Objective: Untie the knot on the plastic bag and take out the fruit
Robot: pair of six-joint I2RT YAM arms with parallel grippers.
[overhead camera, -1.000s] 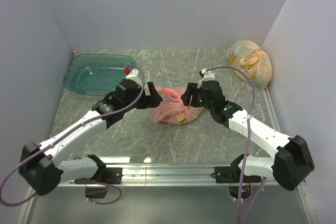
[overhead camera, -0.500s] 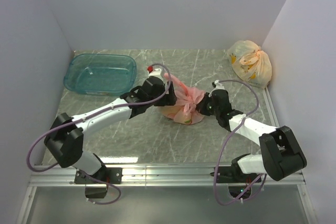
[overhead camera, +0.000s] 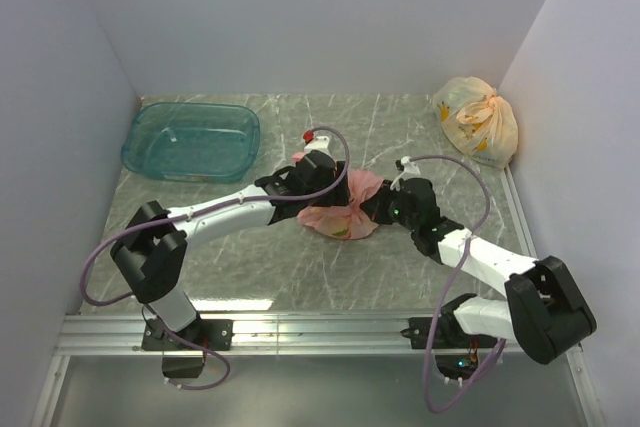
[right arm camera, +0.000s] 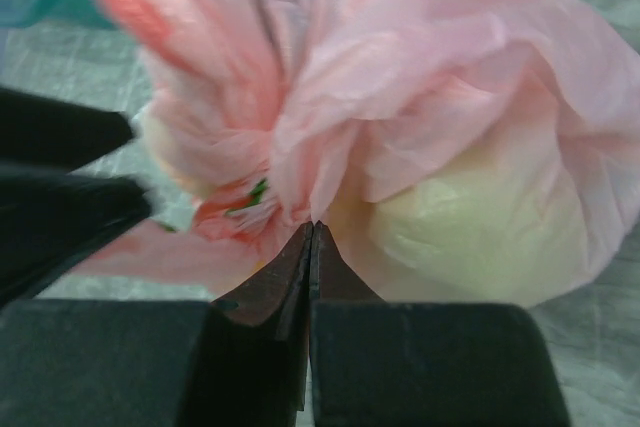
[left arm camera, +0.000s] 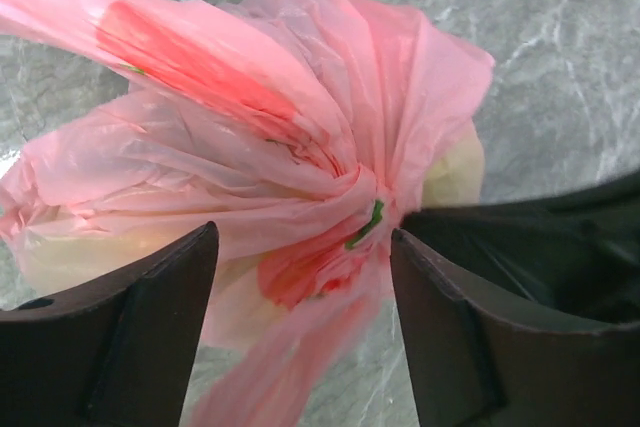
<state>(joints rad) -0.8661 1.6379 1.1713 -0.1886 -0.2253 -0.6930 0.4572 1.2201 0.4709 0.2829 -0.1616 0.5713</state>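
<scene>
The pink plastic bag (overhead camera: pixel 345 209) lies knotted at the table's middle between both grippers. My left gripper (overhead camera: pixel 322 185) stands open at its left side. In the left wrist view its dark fingers (left arm camera: pixel 150 337) straddle the bag's loose tail below the knot (left arm camera: pixel 365 202), apart from the plastic. My right gripper (right arm camera: pixel 312 229) is shut, its tips pinching gathered plastic right at the knot. Pale yellow fruit (right arm camera: pixel 470 237) shows through the film beside them, with red print on the film at the knot. The other fruit is hidden inside.
A pale yellow bag with orange print (overhead camera: pixel 478 119) sits at the back right corner. A teal plastic tub (overhead camera: pixel 190 139) stands at the back left. White walls close in the marbled table (overhead camera: pixel 300 267) on three sides.
My left arm has reached right and forward, bringing its open jaws over the knot's tail. My right gripper has shut at the knot and shifted slightly toward the bag.
</scene>
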